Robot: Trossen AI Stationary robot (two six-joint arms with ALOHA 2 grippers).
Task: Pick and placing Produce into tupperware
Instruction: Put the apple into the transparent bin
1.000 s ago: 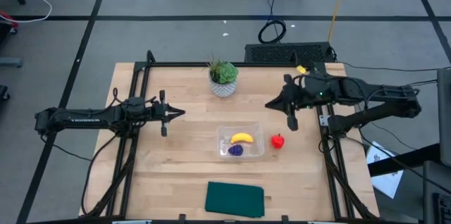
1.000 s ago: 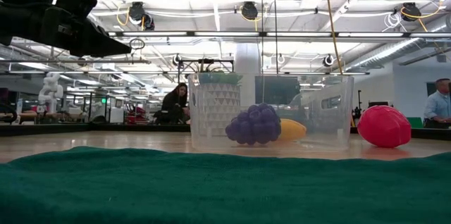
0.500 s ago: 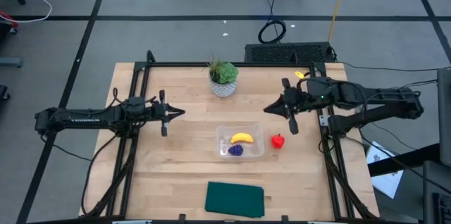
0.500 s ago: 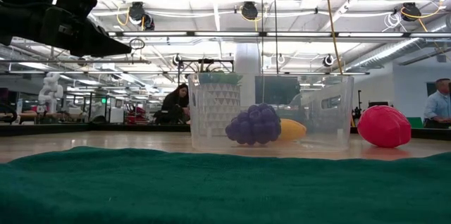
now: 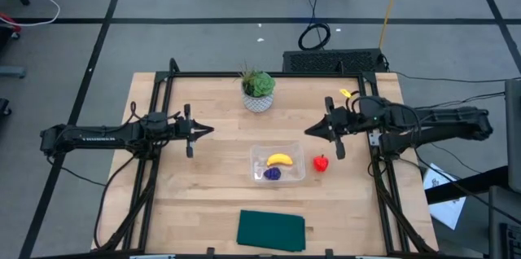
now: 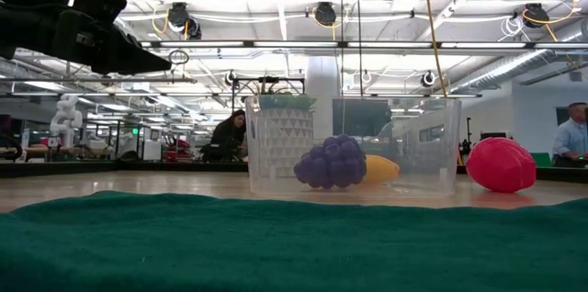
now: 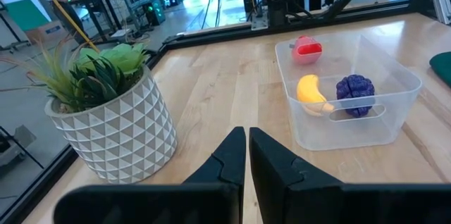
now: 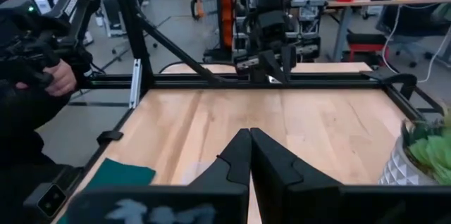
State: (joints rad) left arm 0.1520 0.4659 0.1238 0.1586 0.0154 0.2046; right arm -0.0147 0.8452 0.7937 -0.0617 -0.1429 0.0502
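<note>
Holding banana (image 5: 279, 160), purple item (image 5: 272, 173): tupperware (image 5: 278, 150) | red fruit (image 5: 321, 163) outside | both end effectors closed, empty

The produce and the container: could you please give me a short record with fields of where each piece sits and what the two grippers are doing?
banana: inside the tupperware
purple piece: inside the tupperware, beside the banana
red fruit: on the table, just outside the tupperware on the right arm's side
left gripper: shut, empty, raised over the table's left part
right gripper: shut, empty, raised above the table beyond the red fruit
potted plant: near the table's far edge
green cloth: near the table's front edge
</note>
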